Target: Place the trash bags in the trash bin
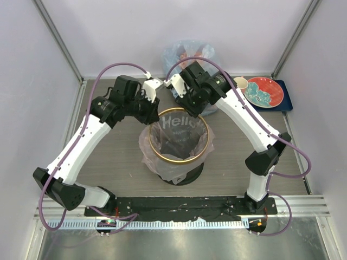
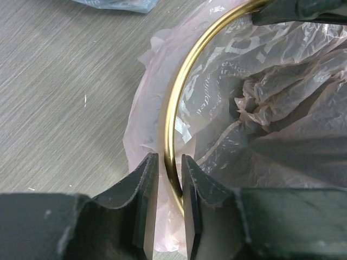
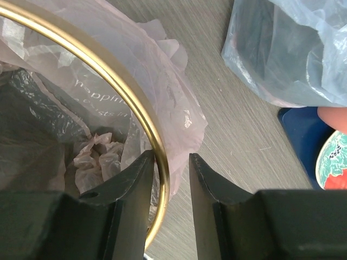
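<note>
Looking across the grey table (image 1: 108, 157), we see the two arms arching in from the near edge and meeting over the far side of the black bin (image 1: 191, 174), which stands upright at the middle of the table between them. The pink bag (image 1: 147, 154) is inside that bin as a liner. Its body hangs down into the dark interior in crumpled folds, and its mouth is turned outward over the rim, with loose plastic spilling down the outside on the left and near sides. White "Hello" lettering shows on the far inner wall.

Behind the bin, at the far edge, we see a bluish bag (image 1: 187, 54) with reddish contents. To the right of it is a dark blue tray (image 1: 286, 101) carrying a red plate (image 1: 265, 91).

The gold hoop (image 1: 179, 161) sits on the rim on top of the pink plastic.

The left gripper (image 2: 169, 158) straddles this hoop. Its fingers are drawn in close on either side, one outside the bin and one inside, and we cannot tell whether they actually pinch it. The right gripper (image 3: 171, 157) straddles the hoop too. Its fingers are spread, with the hoop lying against the inner one and bag fringe and table showing in the gap.

A small cup (image 1: 241, 82) stands at the left end of the tray.
</note>
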`<state>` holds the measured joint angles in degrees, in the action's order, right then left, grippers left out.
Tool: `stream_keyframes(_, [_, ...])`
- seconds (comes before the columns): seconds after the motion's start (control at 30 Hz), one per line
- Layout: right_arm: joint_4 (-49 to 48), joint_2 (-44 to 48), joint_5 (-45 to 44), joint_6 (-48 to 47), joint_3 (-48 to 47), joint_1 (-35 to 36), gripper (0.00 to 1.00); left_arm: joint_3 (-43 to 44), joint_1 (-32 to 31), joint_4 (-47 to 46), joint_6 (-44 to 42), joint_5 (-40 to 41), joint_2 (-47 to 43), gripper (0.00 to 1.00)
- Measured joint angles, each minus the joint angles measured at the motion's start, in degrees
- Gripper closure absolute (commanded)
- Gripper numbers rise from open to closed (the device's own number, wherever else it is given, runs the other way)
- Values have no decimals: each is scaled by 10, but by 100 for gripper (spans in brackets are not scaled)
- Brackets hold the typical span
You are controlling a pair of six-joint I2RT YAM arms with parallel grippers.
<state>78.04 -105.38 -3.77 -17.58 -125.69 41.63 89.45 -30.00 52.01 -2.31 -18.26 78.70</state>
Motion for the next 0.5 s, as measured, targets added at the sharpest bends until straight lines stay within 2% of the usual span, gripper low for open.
stream_keyframes(0.03, [0,0,1,0,4,0,61,0,0,0,0,0,0,70])
stream_keyframes(0.13, [0,1,5,0,19,0,55,-4,0,0,-4,-2,-1,59])
stream_keyframes(0.17, [0,1,7,1,25,0,53,-6,0,0,-7,-2,-1,50])
stream_keyframes(0.2, [2,2,9,2,27,0,42,-8,0,0,-10,-2,-2,46])
stream_keyframes(0.23, [2,2,10,2,27,0,38,-10,0,1,-12,-2,-2,40])
stream_keyframes(0.3, [4,3,14,4,23,0,29,-12,0,2,-17,-3,-6,34])
stream_keyframes(0.43, [5,4,32,7,-24,-7,20,-8,4,2,-27,-4,-20,17])
stream_keyframes(0.5, [3,10,53,5,-48,-16,19,0,12,1,-29,-14,-31,15])
